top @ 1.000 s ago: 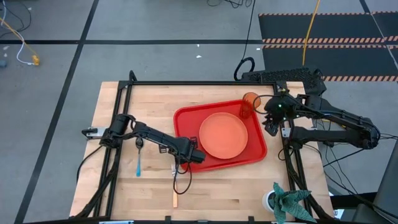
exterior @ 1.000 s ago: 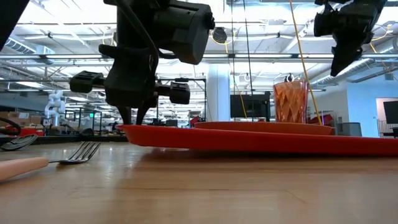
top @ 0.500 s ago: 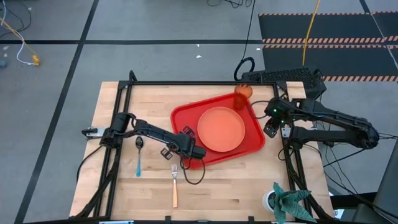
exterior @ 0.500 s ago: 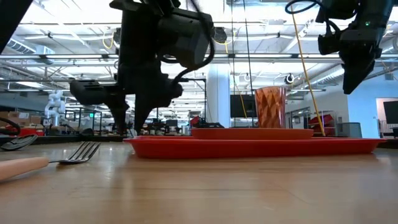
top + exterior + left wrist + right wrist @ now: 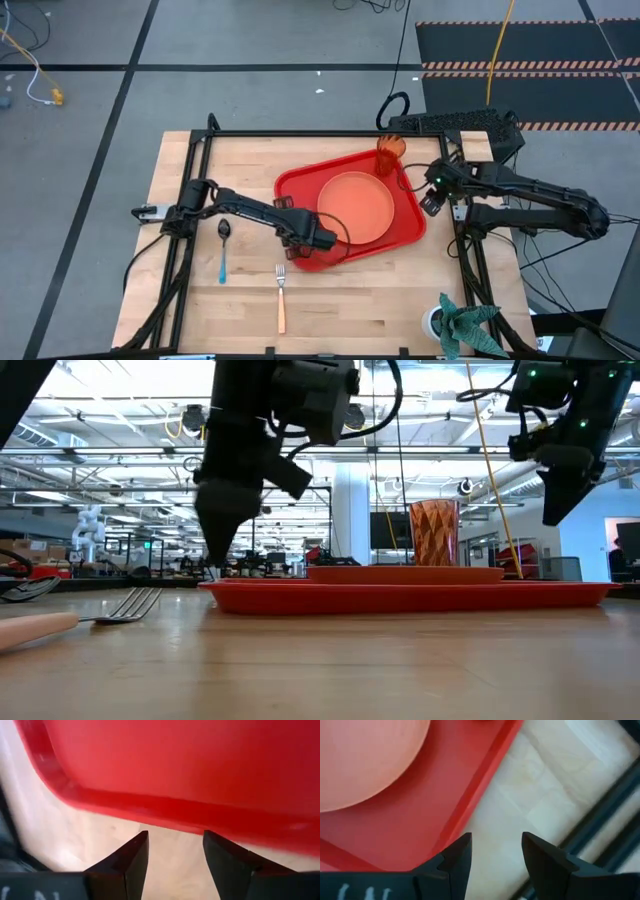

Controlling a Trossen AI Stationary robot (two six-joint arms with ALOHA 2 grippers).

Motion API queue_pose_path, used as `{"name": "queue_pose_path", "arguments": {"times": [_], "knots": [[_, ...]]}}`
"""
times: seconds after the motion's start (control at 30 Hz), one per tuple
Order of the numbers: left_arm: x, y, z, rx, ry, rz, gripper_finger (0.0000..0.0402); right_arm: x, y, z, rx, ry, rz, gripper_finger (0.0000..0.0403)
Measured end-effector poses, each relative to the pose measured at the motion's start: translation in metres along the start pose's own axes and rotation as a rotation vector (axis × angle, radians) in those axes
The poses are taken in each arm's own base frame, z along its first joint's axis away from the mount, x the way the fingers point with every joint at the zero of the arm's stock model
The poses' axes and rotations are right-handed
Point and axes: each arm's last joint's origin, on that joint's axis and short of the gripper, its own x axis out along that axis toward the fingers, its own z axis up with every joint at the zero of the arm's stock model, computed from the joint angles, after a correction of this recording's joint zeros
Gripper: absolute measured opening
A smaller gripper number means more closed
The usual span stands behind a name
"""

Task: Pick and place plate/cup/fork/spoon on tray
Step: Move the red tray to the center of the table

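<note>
Two of the four pieces already sit on the red tray [image 5: 400, 225]: the salmon plate [image 5: 355, 207] lies flat in its middle and the amber cup [image 5: 388, 156] stands upright at its far corner. Both utensils lie on the bare wood of the counter [image 5: 180, 170], the blue-handled spoon [image 5: 223, 250] near the left edge and the orange-handled fork [image 5: 281, 297] closer to the tray's near side, well apart from each other.

Hovering at the tray's near left corner, the left end effector [image 5: 325, 243] has its fingers spread and grasps nothing; its wrist view shows only the tray rim just ahead of the gap. Off the tray's right edge, the right end effector [image 5: 432, 203] is likewise released and empty.

Judging by looks, fork and spoon are light, stiff and thin, lying flush on the wood, so they may skate or pivot when pinched. Taking hold across the handle near mid-length seems safest; the fork's thicker handle offers more purchase than the spoon's slender one.
</note>
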Motion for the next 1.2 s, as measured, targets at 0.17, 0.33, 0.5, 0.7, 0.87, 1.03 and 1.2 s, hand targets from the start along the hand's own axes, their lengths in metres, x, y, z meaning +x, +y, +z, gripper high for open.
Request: {"name": "queue_pose_path", "arguments": {"times": [0.17,0.33,0.5,0.7,0.87,1.03,1.2], "knots": [[0.0,0.003,0.004,-0.227,-0.007,-0.016,0.0171,0.002,0.003,0.005,0.012,-0.024,0.057,0.0165],[0.001,0.003,0.011,-0.39,-0.024,-0.083,0.0157,0.001,0.005,0.012,0.001,-0.101,0.067,0.0165],[-0.001,-0.003,0.02,-0.44,-0.113,-0.162,0.0153,0.005,0.006,0.011,-0.01,-0.05,0.059,0.0164],[-0.005,-0.008,0.035,-0.445,-0.293,-0.198,0.0152,0.016,0.01,0.011,0.011,0.085,0.052,0.0164],[-0.01,0.005,0.034,-0.54,-0.357,-0.086,0.0154,0.029,0.017,0.015,0.04,0.182,0.076,0.0164],[-0.026,0.019,0.02,-0.611,-0.432,0.052,0.0152,0.041,0.021,0.018,0.054,0.259,0.044,0.0164],[-0.056,0.037,0.003,-0.691,-0.574,0.127,0.0152,0.048,0.023,0.021,0.092,0.289,0.026,0.0164]]}}
